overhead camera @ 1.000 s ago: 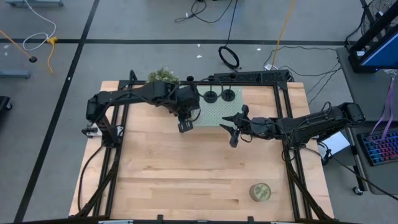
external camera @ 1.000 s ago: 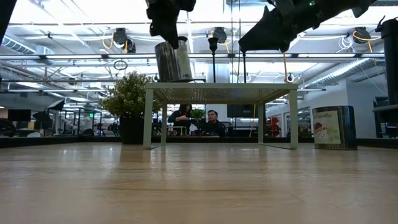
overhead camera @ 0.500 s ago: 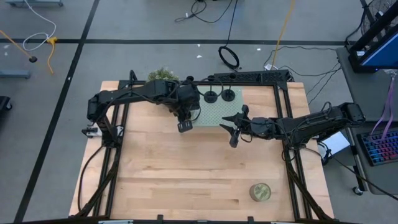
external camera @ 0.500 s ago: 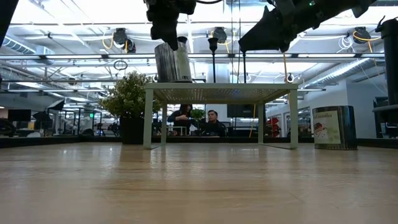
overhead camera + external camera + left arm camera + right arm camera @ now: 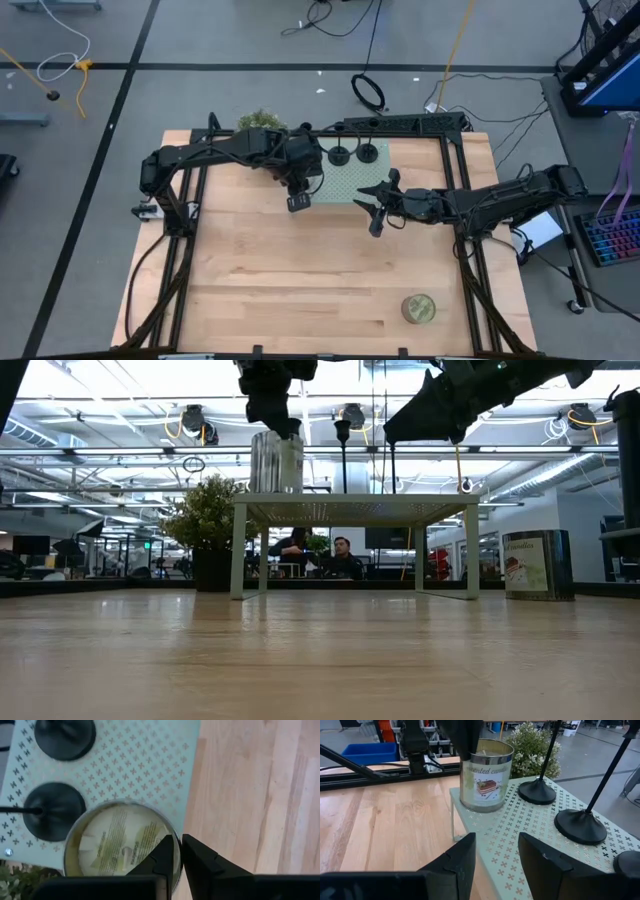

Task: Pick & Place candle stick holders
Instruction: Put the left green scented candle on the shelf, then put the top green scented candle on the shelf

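Note:
A gold-green scented-candle jar (image 5: 486, 775) stands upright on the near left corner of a pale green perforated shelf (image 5: 520, 835). My left gripper (image 5: 178, 854) is above it, slightly open around its rim; it also shows in the low view (image 5: 280, 422). Three matte-black candle stick holders (image 5: 537, 790) (image 5: 580, 825) (image 5: 627, 862) stand on their round bases along the shelf's far side. Two of them show in the left wrist view (image 5: 65, 737) (image 5: 52, 810). My right gripper (image 5: 497, 865) is open and empty, over the shelf's right part (image 5: 377, 207). My left gripper straddles the jar's rim (image 5: 176, 870) on its near side, one finger (image 5: 160, 857) inside the jar and one (image 5: 202, 865) outside. The fingers come from above, pointing down. The jar is upright with its base on the shelf top (image 5: 275, 493).
A second gold-green jar (image 5: 418, 308) stands on the wooden table near its front right. A potted plant (image 5: 262, 122) is at the far edge, left of the shelf. Black frame rails (image 5: 470, 270) run along the table's sides. People sit in the room beyond.
The jar in my left gripper hung tilted at the shelf's left corner and has been tipped upright, its base now flat on the shelf top. My left gripper has opened slightly around the rim.

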Robot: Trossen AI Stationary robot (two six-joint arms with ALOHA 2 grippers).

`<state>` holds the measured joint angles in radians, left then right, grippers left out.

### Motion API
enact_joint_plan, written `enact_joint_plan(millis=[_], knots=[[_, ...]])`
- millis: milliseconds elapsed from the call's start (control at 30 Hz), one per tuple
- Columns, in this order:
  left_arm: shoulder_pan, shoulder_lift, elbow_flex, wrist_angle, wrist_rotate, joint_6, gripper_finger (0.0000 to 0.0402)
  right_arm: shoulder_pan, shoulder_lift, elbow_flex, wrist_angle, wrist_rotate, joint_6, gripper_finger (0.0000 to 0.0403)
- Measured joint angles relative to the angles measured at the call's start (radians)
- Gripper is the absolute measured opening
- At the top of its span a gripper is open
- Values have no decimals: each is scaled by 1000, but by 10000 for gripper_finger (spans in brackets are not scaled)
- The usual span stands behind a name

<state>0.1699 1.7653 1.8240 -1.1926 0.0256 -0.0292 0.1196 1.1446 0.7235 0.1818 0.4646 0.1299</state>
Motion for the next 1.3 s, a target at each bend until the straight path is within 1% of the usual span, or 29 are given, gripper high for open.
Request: enact_joint_plan(millis=[67,167,233,300,433,600,700,767,900,1067,1233,1300], knots=[[0,0,0,21,-1,0,44,0,0,0,0,-37,-6,144],[0,0,0,45,-1,0,44,3,-9,0,-6,-153,-42,143],[0,0,0,50,-1,0,44,13,-22,0,-11,-205,-42,138],[0,0,0,46,-1,0,44,32,-39,1,-38,-207,-43,131],[0,0,0,47,-1,2,44,73,-95,0,-167,-198,-31,115],[-3,-24,0,44,-2,2,44,120,-177,0,-398,-121,110,96],[-6,-48,0,44,-17,2,44,134,-206,0,-564,-98,210,88],[-9,-74,0,46,-37,1,44,136,-216,0,-676,-97,282,85],[-23,-131,0,55,-79,-9,44,136,-217,0,-839,-100,400,84],[-45,-185,0,68,-80,-29,44,136,-242,1,-983,-113,526,84],[-65,-212,0,99,-80,-29,44,128,-251,4,-1152,-125,563,84],[-70,-216,0,112,-80,-28,44,111,-234,4,-1193,-107,566,84]])
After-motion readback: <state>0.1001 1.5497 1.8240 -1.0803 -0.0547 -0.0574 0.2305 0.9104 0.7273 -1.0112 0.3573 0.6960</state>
